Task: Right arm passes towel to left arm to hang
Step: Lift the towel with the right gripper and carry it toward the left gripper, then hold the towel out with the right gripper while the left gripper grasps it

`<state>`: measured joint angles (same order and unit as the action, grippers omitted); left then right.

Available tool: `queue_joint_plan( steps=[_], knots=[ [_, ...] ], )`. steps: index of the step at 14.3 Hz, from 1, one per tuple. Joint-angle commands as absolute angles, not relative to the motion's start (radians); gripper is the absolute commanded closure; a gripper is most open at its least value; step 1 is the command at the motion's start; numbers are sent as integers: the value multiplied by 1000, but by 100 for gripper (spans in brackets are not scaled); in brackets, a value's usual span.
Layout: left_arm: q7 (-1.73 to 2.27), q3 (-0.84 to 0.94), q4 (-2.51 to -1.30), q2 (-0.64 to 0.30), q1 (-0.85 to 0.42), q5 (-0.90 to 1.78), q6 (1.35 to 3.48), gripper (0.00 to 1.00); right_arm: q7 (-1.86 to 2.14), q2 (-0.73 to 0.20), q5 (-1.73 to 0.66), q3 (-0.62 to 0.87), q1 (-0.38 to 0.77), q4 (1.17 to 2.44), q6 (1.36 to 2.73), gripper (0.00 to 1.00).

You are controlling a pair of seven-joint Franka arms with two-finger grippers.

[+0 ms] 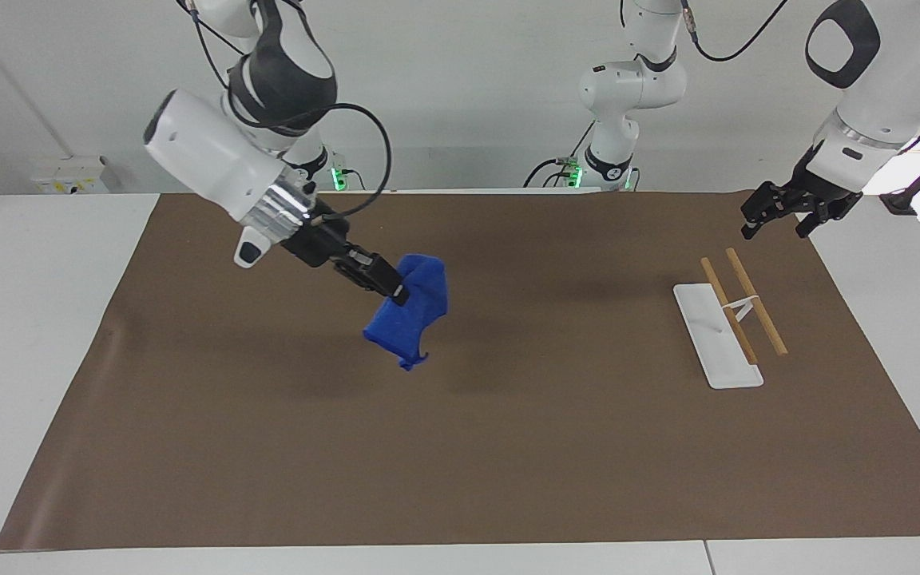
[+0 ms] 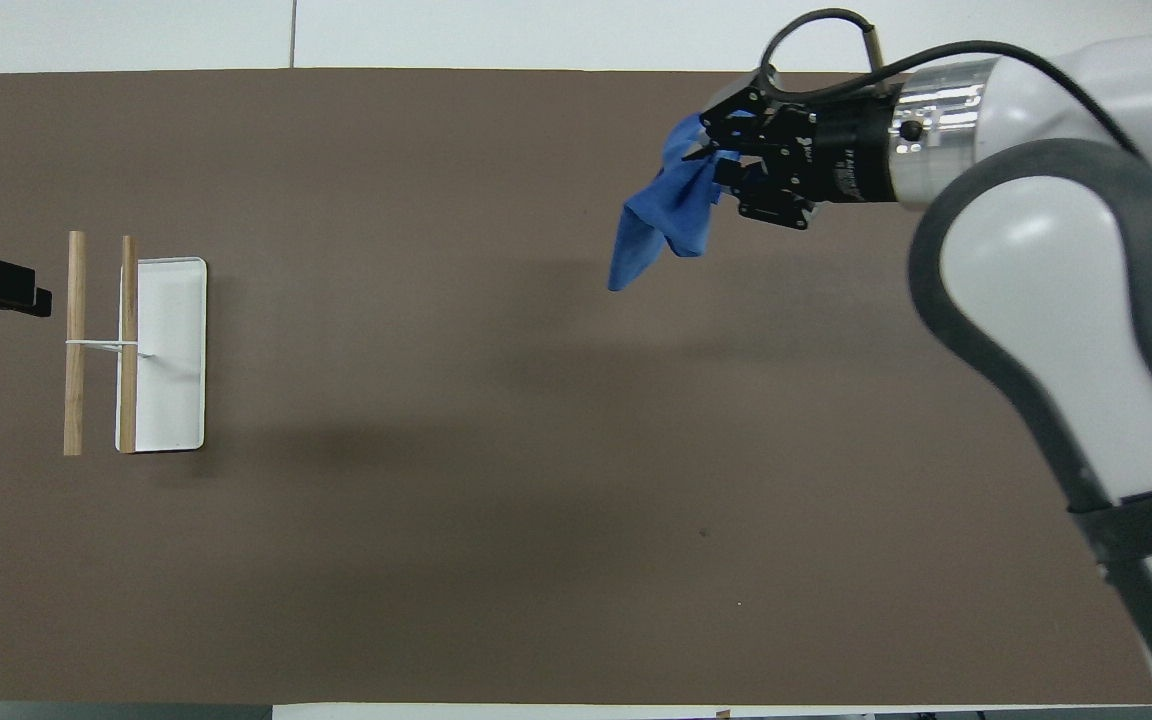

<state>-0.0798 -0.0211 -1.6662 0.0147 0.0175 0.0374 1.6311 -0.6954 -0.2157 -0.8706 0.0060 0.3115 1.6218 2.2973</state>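
As right hand (image 1: pixel 398 292) lifts towel (image 1: pixel 410 319), mat (image 1: pixel 508 447) edges distant

This was a robotics lab, or a test room set up like one. Two white jointed arms (image 1: pixel 236 172) stood bolted at one edge of a plain white table (image 1: pixel 37 263), with cables trailing from their bases (image 1: pixel 616 172) where small green lights glowed, against a bare pale wall (image 1: pixel 460 88). A brown mat (image 1: pixel 508 447) covered the work surface, which held only a small white rack with two wooden rods (image 1: pixel 727 319), laid out like a staged trial rather than a lived-in room.
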Motion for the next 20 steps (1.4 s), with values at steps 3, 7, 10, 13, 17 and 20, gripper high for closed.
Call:
queue_joint_plan(
  steps=[3, 7, 10, 13, 17, 20],
  knots=[
    [9, -11, -1761, 75, -8, 44, 1667, 0, -857, -262, -1070, 5, 472, 1598, 2565, 100],
    [309, -11, -1763, 57, -44, 247, 1672, 0, -958, -284, -1190, 5, 570, 1589, 2680, 100],
    [660, -11, -1781, 38, -125, 343, 1759, 0, -1017, -287, -1195, 5, 610, 1588, 2720, 100],
    [990, -11, -1827, 34, -179, 403, 1863, 0, -1035, -288, -1189, 5, 635, 1588, 2729, 100],
    [1326, -11, -1896, 29, -218, 486, 2027, 0, -1037, -290, -1187, 5, 666, 1577, 2743, 100],
    [1503, -11, -1917, 17, -267, 500, 2108, 0, -1037, -290, -1187, 5, 666, 1578, 2747, 100]
  ],
)
